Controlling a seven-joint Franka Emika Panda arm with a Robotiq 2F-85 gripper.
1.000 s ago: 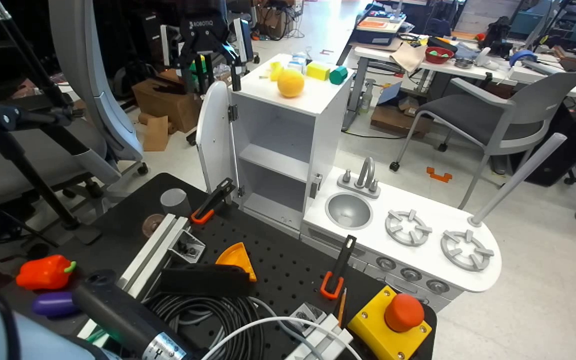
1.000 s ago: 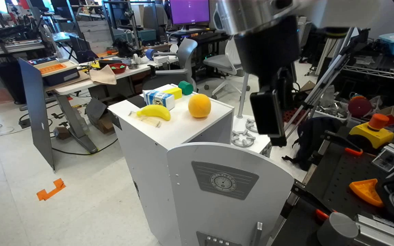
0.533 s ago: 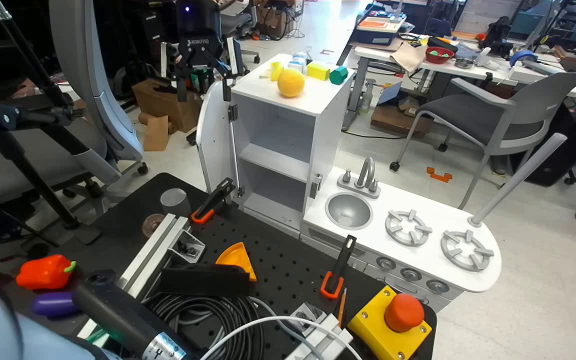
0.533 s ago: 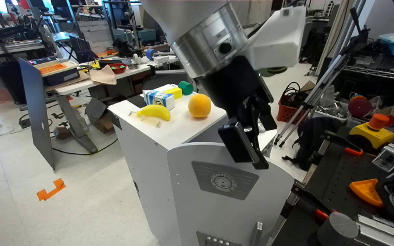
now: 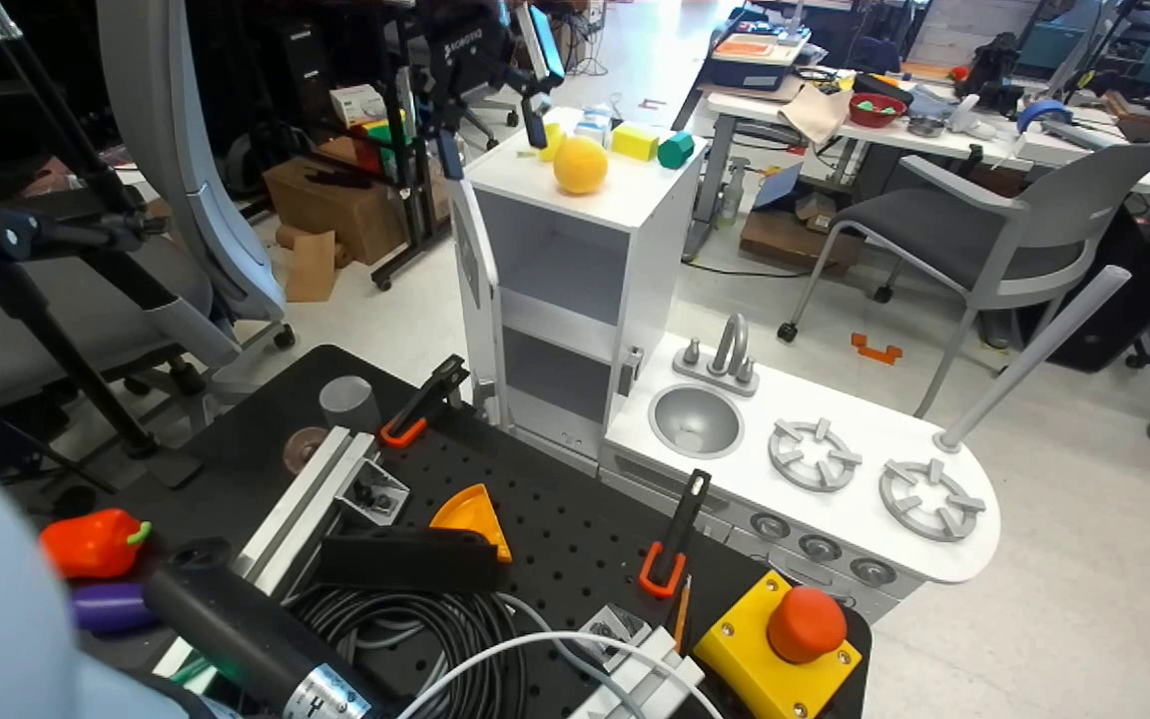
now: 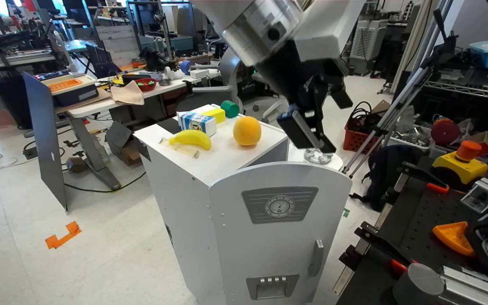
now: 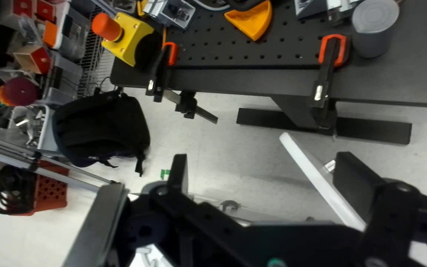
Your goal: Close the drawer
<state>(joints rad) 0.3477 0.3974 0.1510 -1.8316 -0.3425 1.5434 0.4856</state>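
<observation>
While its fingers [image 7: 352,181] stand wide apart with nothing in their hold, the Robotiq gripper [image 5: 495,157] hangs tilted at the upper end of the toy kitchen's cabinet door [image 6: 286,241]. The door stands upright and partly open, and in an exterior view a middle shelf [image 5: 560,325] shows past it inside the white cabinet [image 5: 655,260]. The door's outer face bears a grey plate with a dial [image 6: 279,206] near the top, an upright grey handle [image 6: 318,257] by the free edge and a small grey panel [image 6: 272,287] lower down. In the wrist view the door's top edge runs slantwise between the fingers, just beside one fingertip; whether the two touch I cannot tell. On top of the cabinet sit an orange [image 6: 247,131], a banana [image 6: 191,139], a blue-and-white carton [image 6: 197,123], a yellow block [image 6: 215,114] and a green hexagonal block [image 6: 230,109]. Beside the cabinet, a lower white counter [image 5: 879,424] carries a grey sink [image 5: 696,419] with a faucet [image 5: 733,345] and two burner grates [image 5: 823,431], and a grey chair [image 5: 1064,220] stands on the floor past it. Near both stands a black perforated table [image 5: 575,544], bearing two clamps [image 5: 683,521] at its edge, a grey cylinder [image 5: 349,403], a yellow box [image 5: 735,644] with a red push button [image 5: 807,623], an orange-yellow wedge [image 5: 472,511], coiled black cable [image 5: 485,629] and a red bell pepper [image 5: 96,544]
</observation>
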